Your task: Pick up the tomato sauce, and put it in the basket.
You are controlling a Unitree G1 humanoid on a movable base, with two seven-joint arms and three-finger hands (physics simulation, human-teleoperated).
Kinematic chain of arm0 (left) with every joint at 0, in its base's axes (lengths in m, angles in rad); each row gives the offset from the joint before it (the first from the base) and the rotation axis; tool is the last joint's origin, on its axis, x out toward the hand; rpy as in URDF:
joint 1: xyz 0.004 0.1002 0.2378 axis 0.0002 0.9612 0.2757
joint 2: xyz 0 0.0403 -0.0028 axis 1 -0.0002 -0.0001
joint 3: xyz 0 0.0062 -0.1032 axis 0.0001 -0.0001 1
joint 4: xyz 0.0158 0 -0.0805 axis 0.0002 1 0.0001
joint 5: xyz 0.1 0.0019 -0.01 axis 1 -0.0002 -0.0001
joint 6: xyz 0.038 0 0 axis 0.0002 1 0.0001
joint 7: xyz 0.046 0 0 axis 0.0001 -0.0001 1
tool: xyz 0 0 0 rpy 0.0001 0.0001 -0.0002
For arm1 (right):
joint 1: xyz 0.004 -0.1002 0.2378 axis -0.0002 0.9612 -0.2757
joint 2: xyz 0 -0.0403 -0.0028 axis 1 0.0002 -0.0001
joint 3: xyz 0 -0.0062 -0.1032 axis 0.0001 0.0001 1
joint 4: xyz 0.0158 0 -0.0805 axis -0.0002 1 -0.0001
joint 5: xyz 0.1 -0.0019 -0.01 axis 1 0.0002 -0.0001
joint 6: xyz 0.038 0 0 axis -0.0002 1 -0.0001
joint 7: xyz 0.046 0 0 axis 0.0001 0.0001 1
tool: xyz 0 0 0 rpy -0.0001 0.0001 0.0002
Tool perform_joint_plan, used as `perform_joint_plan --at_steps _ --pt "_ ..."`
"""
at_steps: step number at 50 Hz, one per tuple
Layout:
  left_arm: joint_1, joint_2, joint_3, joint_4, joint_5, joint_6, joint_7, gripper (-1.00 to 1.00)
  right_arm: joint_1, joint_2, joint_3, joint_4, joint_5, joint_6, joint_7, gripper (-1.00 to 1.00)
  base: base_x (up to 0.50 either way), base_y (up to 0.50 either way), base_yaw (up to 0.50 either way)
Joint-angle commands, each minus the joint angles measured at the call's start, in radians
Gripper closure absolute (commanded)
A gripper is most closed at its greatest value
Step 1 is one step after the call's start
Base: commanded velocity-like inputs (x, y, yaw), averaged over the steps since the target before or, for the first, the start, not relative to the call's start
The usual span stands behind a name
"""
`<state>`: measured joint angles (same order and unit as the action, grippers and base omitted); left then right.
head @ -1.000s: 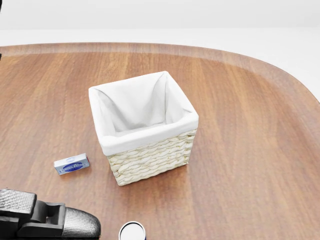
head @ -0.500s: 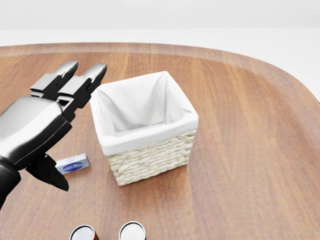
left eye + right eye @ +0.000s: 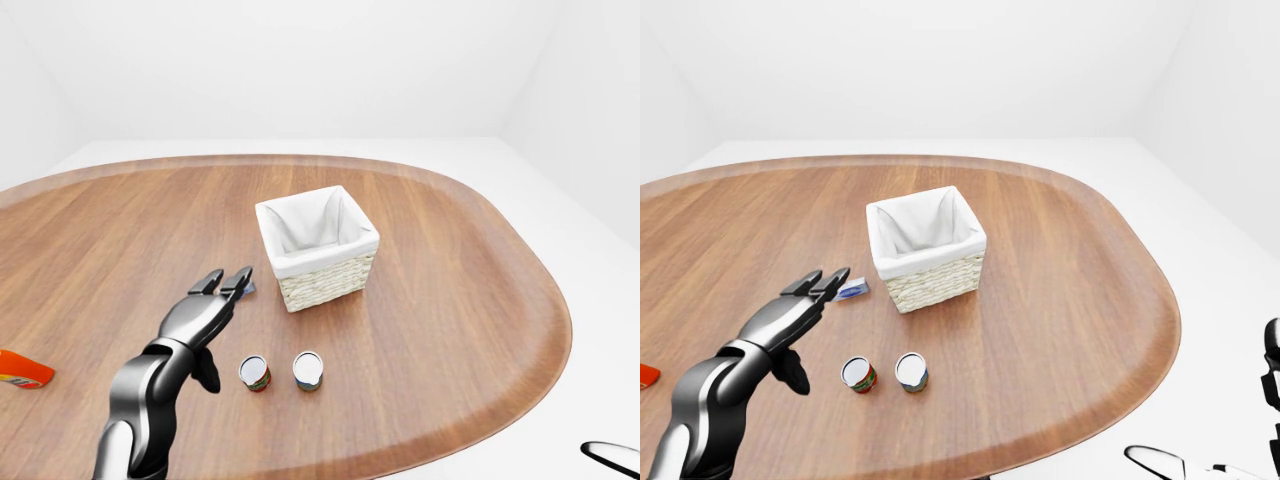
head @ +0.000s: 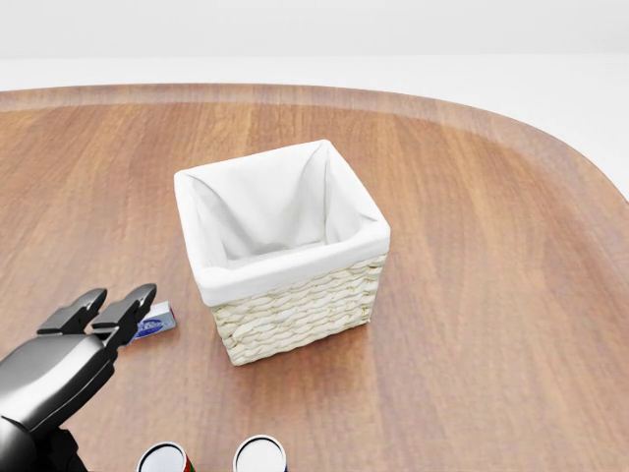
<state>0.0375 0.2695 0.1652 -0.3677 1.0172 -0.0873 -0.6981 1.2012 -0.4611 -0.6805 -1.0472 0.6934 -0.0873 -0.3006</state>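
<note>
Currently the left hand [image 3: 222,287] hovers over the bench [image 3: 450,300] with fingers spread, grasping nothing. At its five o'clock stands the red-labelled can [image 3: 255,373], likely the tomato sauce, upright beside a second can [image 3: 308,369]. The basket [image 3: 318,246] sits at one o'clock. The right hand's state cannot be told.

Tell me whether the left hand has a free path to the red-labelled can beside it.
Probably yes. The left hand hovers open just left of the red-labelled can in the left-eye view, with only bare wooden table between them; the second can stands on its far side.
</note>
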Motion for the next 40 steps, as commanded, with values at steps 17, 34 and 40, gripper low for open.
perform_joint_plan --at_steps 17,34,40 --pt "0.154 -0.033 0.010 0.185 0.283 0.000 0.000 -1.00 0.009 -0.002 -0.016 0.000 0.013 0.000 -0.002 -1.00 0.00 0.00 0.00" --pt "0.148 -0.037 -0.034 0.232 0.372 0.000 0.000 -1.00 0.003 0.006 -0.007 0.000 0.003 0.000 0.004 -1.00 0.00 0.00 0.00" --pt "0.153 -0.041 -0.061 0.223 0.377 0.000 0.000 -1.00 0.001 0.015 -0.009 0.000 0.009 0.000 0.014 -1.00 0.00 0.00 0.00"
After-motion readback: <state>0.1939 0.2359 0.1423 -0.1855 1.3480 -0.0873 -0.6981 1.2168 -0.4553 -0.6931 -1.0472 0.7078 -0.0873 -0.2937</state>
